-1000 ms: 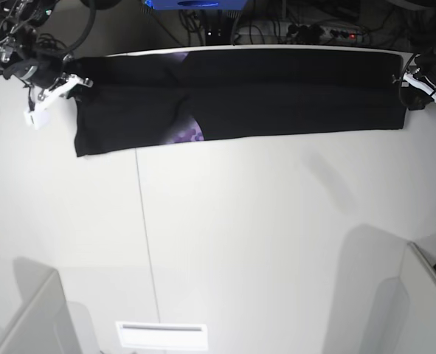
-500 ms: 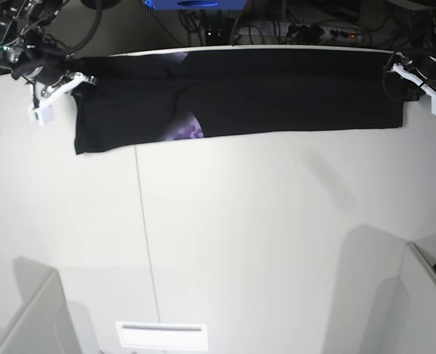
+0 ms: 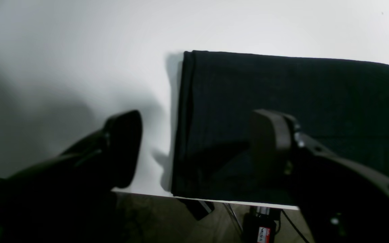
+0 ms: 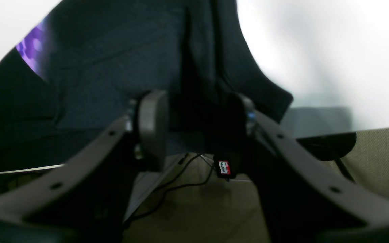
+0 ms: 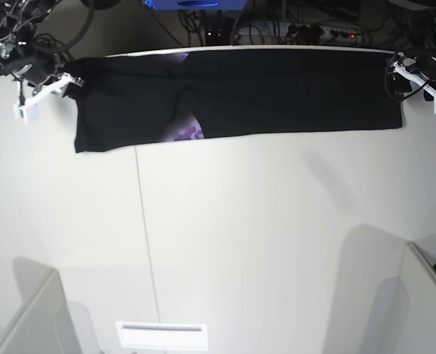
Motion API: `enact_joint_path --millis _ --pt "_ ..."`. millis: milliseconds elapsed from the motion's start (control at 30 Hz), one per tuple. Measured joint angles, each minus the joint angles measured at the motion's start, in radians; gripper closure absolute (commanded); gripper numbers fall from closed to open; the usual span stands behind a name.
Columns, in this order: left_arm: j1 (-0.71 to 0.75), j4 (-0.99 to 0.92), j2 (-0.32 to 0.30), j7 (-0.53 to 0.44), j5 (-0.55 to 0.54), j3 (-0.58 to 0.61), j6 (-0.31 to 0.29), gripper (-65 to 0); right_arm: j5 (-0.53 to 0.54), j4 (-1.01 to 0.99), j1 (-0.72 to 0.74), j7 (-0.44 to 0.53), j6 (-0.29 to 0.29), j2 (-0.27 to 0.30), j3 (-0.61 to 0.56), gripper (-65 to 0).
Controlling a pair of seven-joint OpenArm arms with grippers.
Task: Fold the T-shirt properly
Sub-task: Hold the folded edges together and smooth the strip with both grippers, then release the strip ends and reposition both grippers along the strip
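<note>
Item: the T-shirt (image 5: 277, 92), black cloth, lying as one long flat band along the far edge of the white table (image 5: 240, 243). We note a small patch of purple print (image 5: 188, 134) showing at a fold nearer the right hand's end.

Left hand (image 3: 194, 145): fingers spread wide. One finger (image 3: 272, 141) hangs over the cloth, the other (image 3: 123, 145) over bare table just outside the band's short end; that end edge runs between them. No cloth is pinched.

Right hand (image 4: 194, 128): fingers parted, with the dark cloth of its end of the band seen through the gap. We cannot tell from the wrist view whether the cloth touches the pads; in the base view this hand (image 5: 37, 92) sits at the band's end corner, and nothing looks gripped.

Handling, as we judge it: soft, light, limp fabric in several layers. It will sag and drape once lifted, and the layers may slide apart if only the top one is caught. It is not fragile. The smooth table lets it drag easily.

Where to take hold, in our view: at the short ends, each hand closing over the full stacked edge near a corner, so all layers come up together and the band can be carried end toward end.
</note>
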Motion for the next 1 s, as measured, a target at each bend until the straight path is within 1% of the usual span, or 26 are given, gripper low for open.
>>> enact_joint_path --millis 33,67,100,133,167,200,333,500,600,667,767,833,933,1000 --pt "0.000 0.002 0.006 -0.001 0.000 -0.001 0.000 -45.4 0.002 0.001 0.001 0.000 0.048 -0.002 -0.004 -11.6" --pt "-0.002 0.003 0.018 -0.006 -0.001 -0.002 0.000 -41.1 0.003 0.004 0.004 0.001 0.097 -0.007 -0.010 -6.0" --pt "-0.012 0.003 0.038 -0.006 0.002 -0.002 0.000 -34.1 0.003 0.006 0.008 0.000 0.146 -0.010 -0.023 0.0" --pt "-0.026 0.002 0.059 0.002 0.002 0.002 0.003 -23.9 0.001 0.006 0.019 -0.004 0.190 -0.012 -0.042 0.0" --pt "-0.040 0.000 0.075 0.004 -0.002 0.007 0.003 -13.2 0.002 0.005 0.031 -0.005 0.198 -0.013 -0.056 0.0" --pt "-0.055 -0.001 0.090 0.001 0.000 0.008 -0.003 0.0 0.002 0.004 0.043 -0.002 0.201 -0.014 -0.064 0.0" --pt "-0.099 -0.011 0.114 0.000 0.012 0.005 0.004 0.0 -0.002 -0.060 0.090 0.001 0.181 -0.013 -0.071 0.0" --pt "-0.149 -0.092 0.124 0.000 0.005 0.008 -0.003 0.0 -0.010 -0.190 0.138 0.004 0.177 0.000 -0.074 0.0" --pt "-0.166 -0.145 0.124 -0.003 0.055 0.008 0.003 0.0 -0.090 -0.251 0.155 0.022 0.177 -0.004 -0.074 0.0" --pt "-0.179 -0.179 0.136 -0.006 0.096 0.007 0.000 0.0 -0.150 -0.293 0.164 0.081 0.181 -0.008 -0.084 0.0" --pt "-0.206 -0.227 0.170 -0.004 0.167 0.008 0.002 0.0 -0.173 -0.344 0.179 0.172 0.182 0.002 -0.141 0.0" --pt "-0.225 -0.254 0.171 -0.004 0.228 0.046 0.001 0.0 -0.183 -0.358 0.187 0.211 0.182 0.002 -0.163 0.0" --pt "-0.272 -0.294 0.166 -0.018 0.274 0.086 0.000 0.0 -0.186 -0.368 0.200 0.215 0.182 -0.006 -0.164 0.0" --pt "-0.307 -0.325 0.166 -0.027 0.290 0.089 0.000 0.0 -0.182 -0.393 0.224 0.214 0.182 -0.006 -0.163 0.0"
